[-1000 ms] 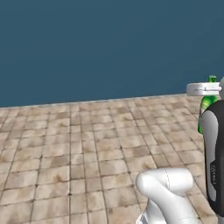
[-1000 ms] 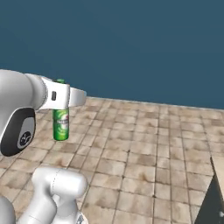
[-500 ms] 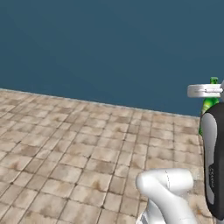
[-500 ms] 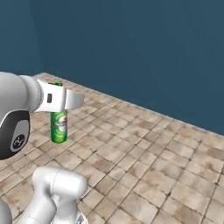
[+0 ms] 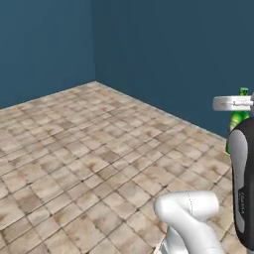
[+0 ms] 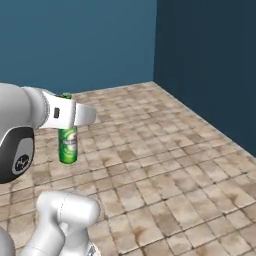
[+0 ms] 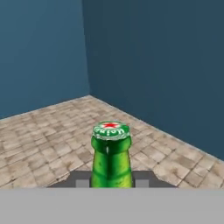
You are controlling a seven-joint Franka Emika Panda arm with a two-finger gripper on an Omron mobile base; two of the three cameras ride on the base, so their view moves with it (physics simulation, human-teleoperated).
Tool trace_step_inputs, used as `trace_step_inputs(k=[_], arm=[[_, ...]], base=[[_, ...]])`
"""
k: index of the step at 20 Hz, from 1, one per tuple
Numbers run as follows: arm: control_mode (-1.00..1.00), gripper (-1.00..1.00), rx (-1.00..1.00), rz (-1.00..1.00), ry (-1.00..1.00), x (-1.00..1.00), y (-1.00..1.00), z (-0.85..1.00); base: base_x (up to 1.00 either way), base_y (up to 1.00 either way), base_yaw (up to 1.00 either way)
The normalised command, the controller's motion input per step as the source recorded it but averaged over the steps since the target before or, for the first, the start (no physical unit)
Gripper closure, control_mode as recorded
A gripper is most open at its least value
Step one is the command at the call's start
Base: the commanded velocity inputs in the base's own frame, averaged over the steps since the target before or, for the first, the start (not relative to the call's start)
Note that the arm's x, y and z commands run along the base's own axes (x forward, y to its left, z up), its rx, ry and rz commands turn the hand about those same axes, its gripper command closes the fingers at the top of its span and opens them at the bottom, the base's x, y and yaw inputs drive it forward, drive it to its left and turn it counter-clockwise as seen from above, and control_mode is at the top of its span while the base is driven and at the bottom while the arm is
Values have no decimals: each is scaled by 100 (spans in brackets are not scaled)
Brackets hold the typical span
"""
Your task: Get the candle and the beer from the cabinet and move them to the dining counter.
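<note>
We see the beer (image 6: pixel 68 144) upright between the fingers of the gripper (image 7: pixel 112 178), well above the tiled floor (image 5: pixel 74 163), with the hand just behind its neck in the hand view. In the left base view we find the bottle at the far right, beside the arm; in the right base view we find it at the left. Far ahead of us two walls (image 6: pixel 200 50) meet in a corner beyond the floor.
</note>
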Motion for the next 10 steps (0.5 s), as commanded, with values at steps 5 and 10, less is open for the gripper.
trace_step_inputs(k=[5, 10], arm=[[100, 100, 0, 0, 0, 0, 0, 0], [100, 100, 0, 0, 0, 0, 0, 0]], base=[[75, -13, 84], [83, -18, 78]])
